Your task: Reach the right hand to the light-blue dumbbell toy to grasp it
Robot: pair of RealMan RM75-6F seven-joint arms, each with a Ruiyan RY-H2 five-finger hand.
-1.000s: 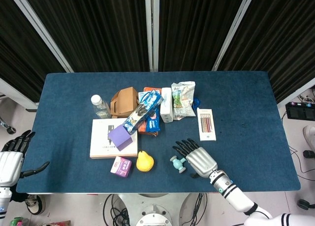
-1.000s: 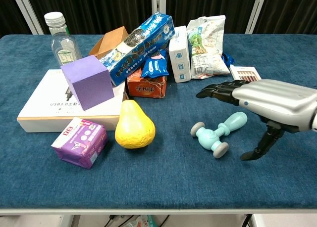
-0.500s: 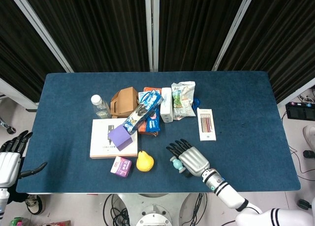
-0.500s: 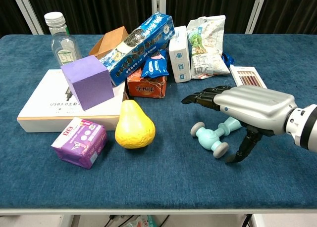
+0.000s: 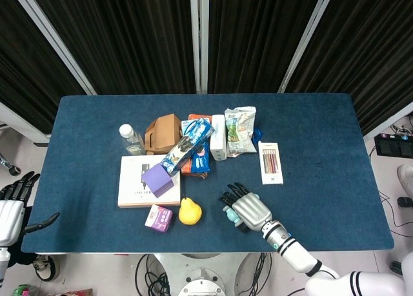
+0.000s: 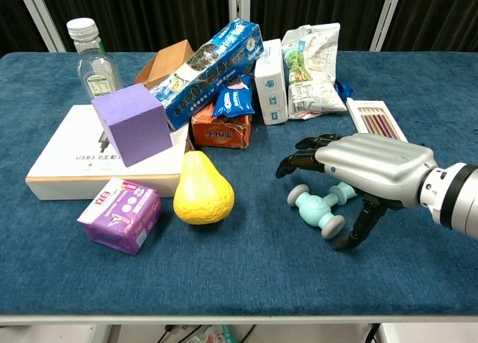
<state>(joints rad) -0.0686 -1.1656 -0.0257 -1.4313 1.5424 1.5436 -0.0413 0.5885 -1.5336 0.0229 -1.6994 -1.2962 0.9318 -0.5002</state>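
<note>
The light-blue dumbbell toy [image 6: 317, 207] lies on the blue table near the front edge, right of the pear. My right hand [image 6: 366, 167] hovers over its right end, palm down. The fingers [image 6: 299, 160] curl down past the far side and the thumb [image 6: 357, 227] reaches to the cloth on the near side. The hand holds nothing. From the head view the right hand [image 5: 246, 209] covers most of the dumbbell toy [image 5: 227, 213]. My left hand [image 5: 11, 209] hangs off the table's left edge, fingers spread, holding nothing.
A yellow pear [image 6: 202, 190] stands just left of the dumbbell, with a purple packet [image 6: 119, 212] to its left. A pencil box [image 6: 377, 119] lies behind the right hand. Further back stand a purple cube [image 6: 133, 122], white box [image 6: 60, 167], bottle [image 6: 93, 63], cookie box [image 6: 213, 59] and snack bag [image 6: 310, 63].
My right hand has moved left and come over the dumbbell, and its fingers have curled downward around it. The left hand has barely moved.
</note>
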